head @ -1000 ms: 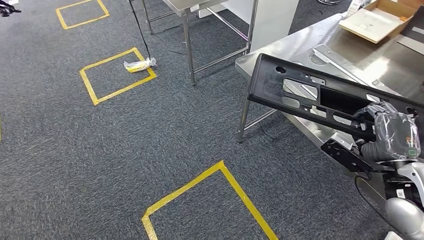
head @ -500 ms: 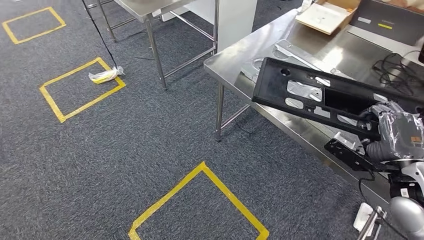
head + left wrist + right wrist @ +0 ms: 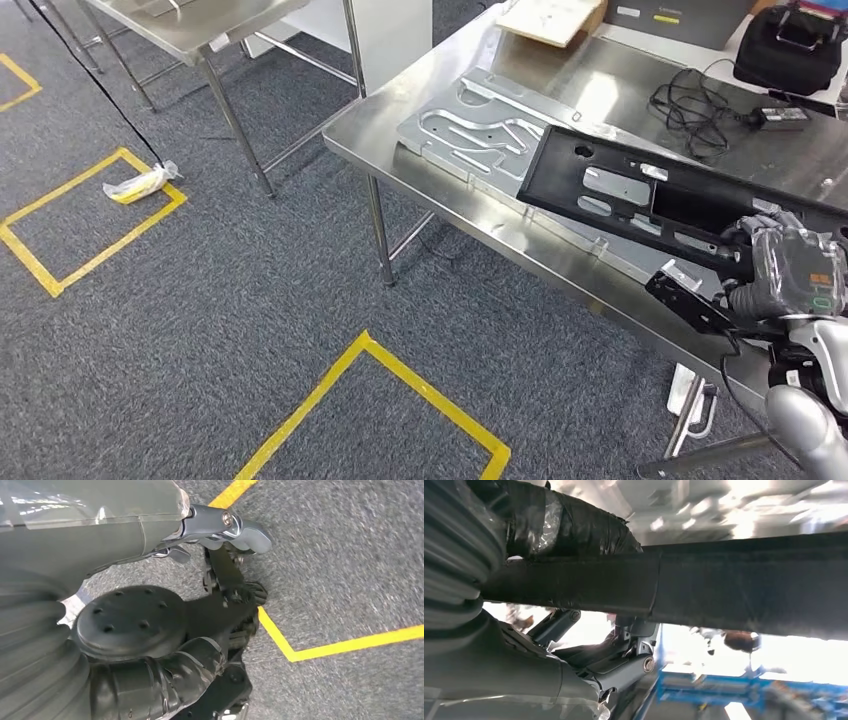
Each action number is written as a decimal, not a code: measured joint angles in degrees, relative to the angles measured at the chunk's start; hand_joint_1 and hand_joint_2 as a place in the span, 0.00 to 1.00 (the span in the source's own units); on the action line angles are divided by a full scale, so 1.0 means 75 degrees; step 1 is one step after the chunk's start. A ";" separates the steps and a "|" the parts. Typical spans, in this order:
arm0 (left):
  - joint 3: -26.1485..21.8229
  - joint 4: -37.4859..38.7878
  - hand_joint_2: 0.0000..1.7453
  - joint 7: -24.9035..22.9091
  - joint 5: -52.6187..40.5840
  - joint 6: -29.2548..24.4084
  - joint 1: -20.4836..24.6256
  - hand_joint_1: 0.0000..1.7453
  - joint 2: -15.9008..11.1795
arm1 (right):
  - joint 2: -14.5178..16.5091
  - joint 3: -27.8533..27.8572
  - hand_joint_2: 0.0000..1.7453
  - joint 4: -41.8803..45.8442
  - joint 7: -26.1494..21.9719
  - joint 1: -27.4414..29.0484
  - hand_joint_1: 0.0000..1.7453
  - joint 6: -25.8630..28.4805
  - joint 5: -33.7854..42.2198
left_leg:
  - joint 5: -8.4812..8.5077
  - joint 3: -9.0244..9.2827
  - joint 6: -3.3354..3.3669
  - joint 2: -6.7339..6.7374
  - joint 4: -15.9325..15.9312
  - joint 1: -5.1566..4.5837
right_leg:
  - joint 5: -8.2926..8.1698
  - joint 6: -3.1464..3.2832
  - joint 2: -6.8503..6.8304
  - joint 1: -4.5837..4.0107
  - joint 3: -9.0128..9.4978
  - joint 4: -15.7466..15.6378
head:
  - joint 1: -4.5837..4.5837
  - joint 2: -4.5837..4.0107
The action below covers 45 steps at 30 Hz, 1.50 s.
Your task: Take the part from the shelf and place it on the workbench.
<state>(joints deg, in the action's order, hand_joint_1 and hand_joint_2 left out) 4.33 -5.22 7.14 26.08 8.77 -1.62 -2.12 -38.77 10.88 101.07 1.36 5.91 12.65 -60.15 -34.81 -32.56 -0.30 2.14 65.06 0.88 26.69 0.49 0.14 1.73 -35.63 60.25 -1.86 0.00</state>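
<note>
The part [image 3: 640, 195] is a long black plastic panel with several cut-outs. My right hand [image 3: 790, 270] grips its near-right end and holds it tilted just above the steel workbench [image 3: 390, 140], its far end over a flat silver metal plate [image 3: 470, 130] lying there. In the right wrist view the panel's dark edge [image 3: 724, 590] runs across the picture, with my taped fingers [image 3: 549, 530] wrapped over it. My left hand [image 3: 220, 580] hangs over the carpet with nothing in it, its fingers apart.
On the workbench lie a cardboard box [image 3: 550, 15] and a coiled cable with adapter [image 3: 700, 105]; a black bag stands on a white surface behind the bench. A second steel table [image 3: 190, 25] stands at the far left. Yellow tape squares [image 3: 400, 370] mark the grey carpet; a small plastic bag [image 3: 140, 182] lies in one.
The whole picture has shifted left: the camera has turned toward the workbench, which fills more of the view. The panel, still in my right hand, is over the bench top instead of its edge.
</note>
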 joint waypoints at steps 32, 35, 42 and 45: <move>0.0489 0.0001 1.00 0.0015 0.0386 0.0028 -0.0003 0.00 0.0007 | 0.0152 -0.0802 1.00 -0.0570 0.0066 -0.0424 1.00 0.0005 -0.0196 | 0.0355 0.0516 0.0077 -0.0138 -0.0841 -0.0105 | 0.0263 -0.0061 0.0029 -0.0011 0.0297 -0.0082 | -0.0015 0.0000; 0.0524 -0.0001 1.00 0.0022 0.0387 0.0031 -0.0002 0.00 0.0009 | 0.0157 -0.0820 1.00 -0.0577 0.0063 -0.0485 1.00 0.0002 -0.0199 | -0.0014 -0.0398 0.0014 -0.0214 0.0652 -0.0087 | 0.0477 0.0081 0.0052 -0.0026 0.0604 -0.0126 | -0.0007 0.0000; 0.0545 0.0000 1.00 0.0019 0.0387 0.0026 -0.0058 0.00 0.0012 | 0.0181 -0.0907 1.00 -0.0642 0.0050 -0.0505 1.00 -0.0017 -0.0204 | 0.0516 -0.1498 0.0077 -0.0220 0.1383 -0.0107 | 0.0855 0.0100 0.0143 -0.0070 0.1060 -0.0142 | -0.0006 0.0000; 0.0547 0.0016 1.00 0.0020 0.0392 0.0020 -0.0100 0.00 -0.0012 | 0.0219 -0.0975 1.00 -0.0699 0.0044 -0.0536 1.00 -0.0028 -0.0210 | 0.1258 -0.1261 0.0260 -0.0263 0.0402 -0.0207 | 0.1038 0.0046 0.0190 -0.0054 0.1384 -0.0307 | -0.0005 0.0000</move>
<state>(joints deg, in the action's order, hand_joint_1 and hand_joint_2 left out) 8.43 -5.10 7.29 29.02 8.92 -2.38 -2.21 -37.14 3.57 95.82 1.69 1.89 12.44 -61.72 -25.38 -42.02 1.65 0.17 68.07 -0.68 34.47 0.84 1.56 1.32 -25.24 57.94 -1.90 0.00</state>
